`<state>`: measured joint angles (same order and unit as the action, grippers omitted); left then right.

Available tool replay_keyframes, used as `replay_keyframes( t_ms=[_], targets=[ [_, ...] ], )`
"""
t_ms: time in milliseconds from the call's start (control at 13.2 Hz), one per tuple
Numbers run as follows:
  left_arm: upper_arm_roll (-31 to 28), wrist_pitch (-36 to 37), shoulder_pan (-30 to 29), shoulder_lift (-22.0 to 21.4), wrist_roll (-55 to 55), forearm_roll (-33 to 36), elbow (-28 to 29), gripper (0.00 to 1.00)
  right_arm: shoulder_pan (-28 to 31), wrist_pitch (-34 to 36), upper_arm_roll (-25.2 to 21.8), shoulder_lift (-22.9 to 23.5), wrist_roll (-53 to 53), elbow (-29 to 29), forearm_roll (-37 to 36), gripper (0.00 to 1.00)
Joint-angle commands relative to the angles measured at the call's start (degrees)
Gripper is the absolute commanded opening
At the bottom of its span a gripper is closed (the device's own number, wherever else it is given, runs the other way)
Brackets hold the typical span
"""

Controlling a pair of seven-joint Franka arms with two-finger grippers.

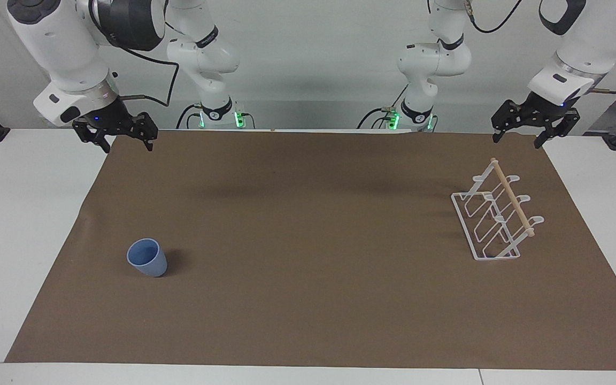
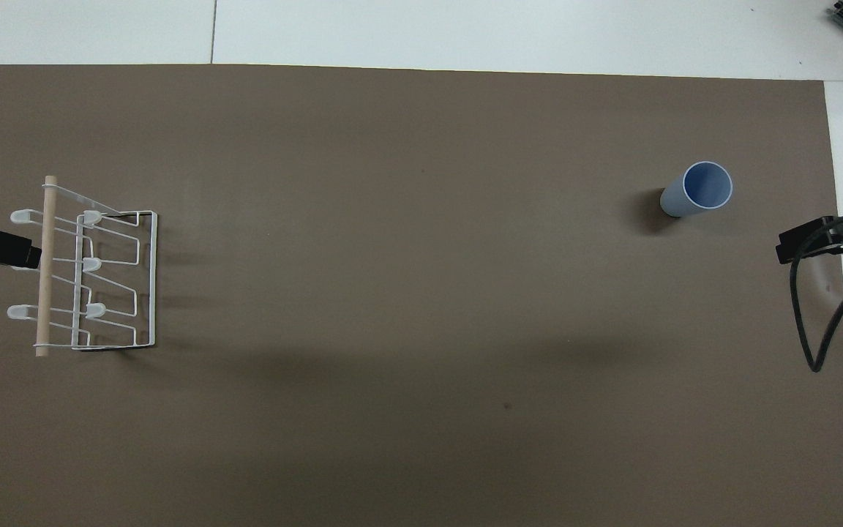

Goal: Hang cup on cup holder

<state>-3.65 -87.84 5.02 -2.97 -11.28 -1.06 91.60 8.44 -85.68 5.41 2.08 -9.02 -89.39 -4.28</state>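
A white table point(image 1: 30, 224) is covered across most of its top by a large brown mat point(image 1: 308, 256), with two white robot arms standing at one long edge.

Starting at the right arm's end of the table: the right gripper point(image 1: 128, 140) hangs in the air over the mat's short edge, about midway along it, its black fingers spread wide and holding nothing. This arm waits.

A small light-blue cup point(image 1: 147, 258) stands upright on the mat at this same end, open rim up, well apart from the right gripper and farther from the robots than it. Nothing touches the cup.

The middle of the mat lies bare brown.

Toward the left arm's end of the table stands the cup holder point(image 1: 495, 214), a white wire rack with a slanted frame, looped prongs and a pale wooden rod point(image 1: 511, 196) along its top. It sits on the mat, well apart from the cup, with no cup hung on it.

Over the mat's edge near the rack, the left gripper point(image 1: 519, 135) hangs in the air, its fingers also spread wide and holding nothing. This arm waits too.
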Motion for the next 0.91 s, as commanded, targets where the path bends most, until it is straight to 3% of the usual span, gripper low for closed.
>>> replay_keyframes(
  t_ms=[0,456,684,836],
  targets=[
    [-0.4,-0.1,0.7,-1.2,0.5,-0.3,1.1,1.00,0.5,0.2,0.2,-1.5,-0.2,-1.6,-0.3,1.00],
    [-0.4,-0.4,0.7,-1.2,0.2,-0.3,1.1,1.00,0.8,-0.9,0.1,-1.4,-0.3,-1.4,-0.3,1.00],
    [-0.4,-0.7,0.7,-1.2,0.3,-0.3,1.0,1.00,1.0,-7.0,0.1,-0.9,-0.5,-1.6,-0.3,1.00],
    [-0.4,-0.8,0.7,-1.2,0.2,-0.3,1.1,1.00,1.1,-7.2,0.1,-0.9,-0.7,-1.7,-0.3,1.00]
  ],
)
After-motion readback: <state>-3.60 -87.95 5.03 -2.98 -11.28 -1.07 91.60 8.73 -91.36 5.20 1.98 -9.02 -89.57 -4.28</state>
